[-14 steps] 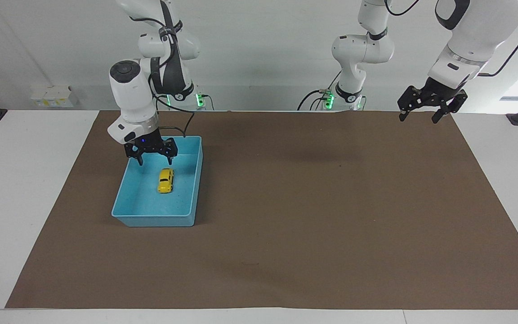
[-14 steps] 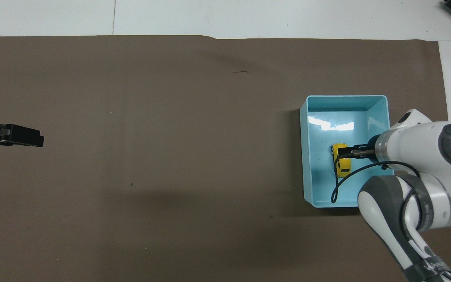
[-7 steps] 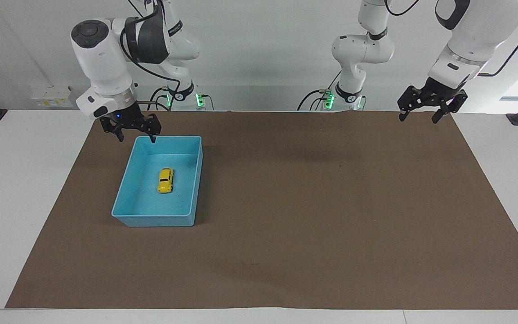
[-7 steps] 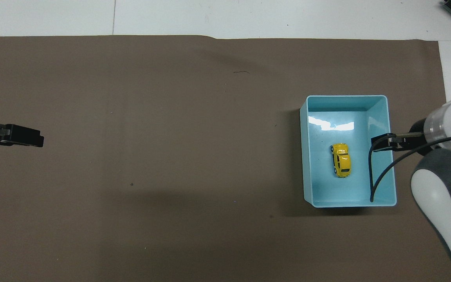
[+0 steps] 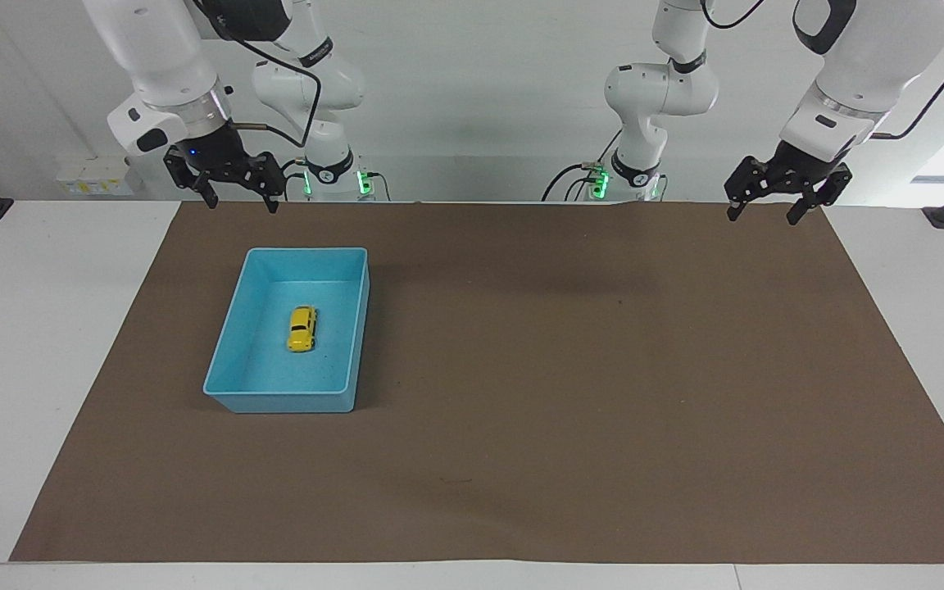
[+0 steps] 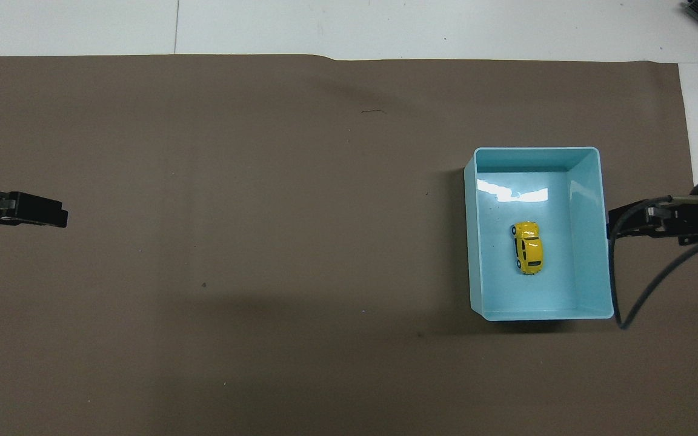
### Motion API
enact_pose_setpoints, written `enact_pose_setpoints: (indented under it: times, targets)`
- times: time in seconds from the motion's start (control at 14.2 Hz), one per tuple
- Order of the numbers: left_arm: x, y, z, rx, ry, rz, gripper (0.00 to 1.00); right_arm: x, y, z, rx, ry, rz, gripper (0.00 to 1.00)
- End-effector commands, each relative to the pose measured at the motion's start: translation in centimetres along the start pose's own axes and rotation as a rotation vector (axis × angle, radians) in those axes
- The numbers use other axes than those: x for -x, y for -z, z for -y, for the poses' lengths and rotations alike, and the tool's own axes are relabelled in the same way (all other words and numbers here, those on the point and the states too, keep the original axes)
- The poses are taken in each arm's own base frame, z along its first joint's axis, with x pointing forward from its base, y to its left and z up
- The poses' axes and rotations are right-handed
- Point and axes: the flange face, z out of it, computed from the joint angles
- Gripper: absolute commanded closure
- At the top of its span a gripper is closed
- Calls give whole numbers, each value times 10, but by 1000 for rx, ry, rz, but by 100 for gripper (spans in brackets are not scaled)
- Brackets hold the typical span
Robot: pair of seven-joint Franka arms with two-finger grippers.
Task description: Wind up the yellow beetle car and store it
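Yellow beetle car [image 5: 302,329] lying in the blue bin [image 5: 225,368] on the desk, probably light, hard, slick-roofed, best pinched across its flat sides; right gripper [image 5: 238,195] and left gripper [image 5: 773,204] raised, both fingers spread, holding nothing.

Glossy plastic on matt brown sheet

The blue bin [image 6: 591,181] looks like smooth, shiny plastic, its floor throwing a bright glare; the yellow beetle car [image 6: 529,247] inside is glossy too. The brown mat [image 5: 570,369] beneath looks matt and paper-like, over a smooth white table [image 5: 21,328].
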Motion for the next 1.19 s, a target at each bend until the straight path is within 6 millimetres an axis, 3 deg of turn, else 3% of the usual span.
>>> enact_pose_setpoints:
  times: [0.0,1.12]
  targets:
    - [3,5,3,-6,-5,4,0,-3,12,0,-27,-18,6,0]
    - [3,5,4,-5,-3,4,0,-2,10,2,-26,-12,-3,0]
